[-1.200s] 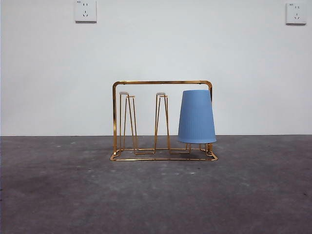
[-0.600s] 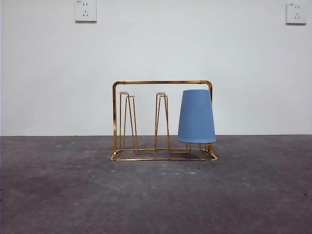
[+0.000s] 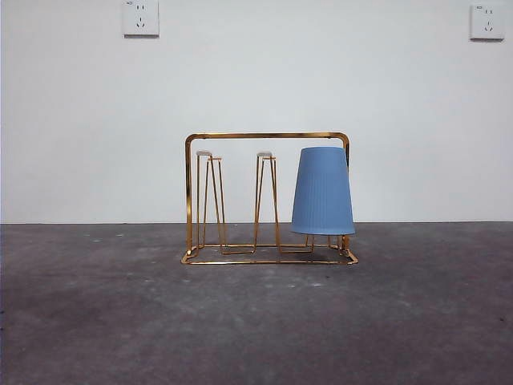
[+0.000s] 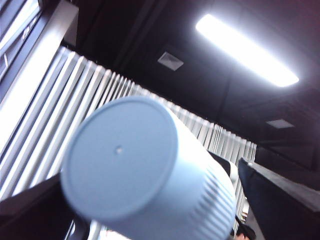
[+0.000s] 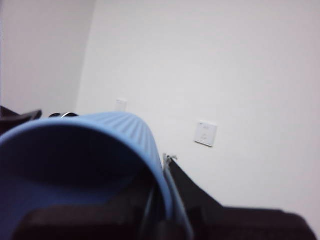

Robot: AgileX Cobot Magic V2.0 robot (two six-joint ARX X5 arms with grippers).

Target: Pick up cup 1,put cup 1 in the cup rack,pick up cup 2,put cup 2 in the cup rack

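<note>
Overhead, out of the front view, the left gripper [image 4: 150,205] has its black jaws open around the ribbed side of a pale blue cup [image 4: 130,155], whose smooth flat base faces the wrist camera. The right gripper [image 5: 160,205] appears to pinch the rim wall of the same blue cup [image 5: 100,130], its dark open mouth turned towards the camera, though the contact is partly hidden. The cup looks like thin moulded plastic: light, fairly stiff and slightly slippery, so the fine vertical ribs offer the surest hold. On the rough grey worktop [image 3: 120,321] stands the cup rack [image 3: 232,136], thin gold wire with an arched frame and narrow hairpin pegs. A second blue cup [image 3: 323,192], tapered, sits upside down over its right-hand peg, and two pegs stand bare.
</note>
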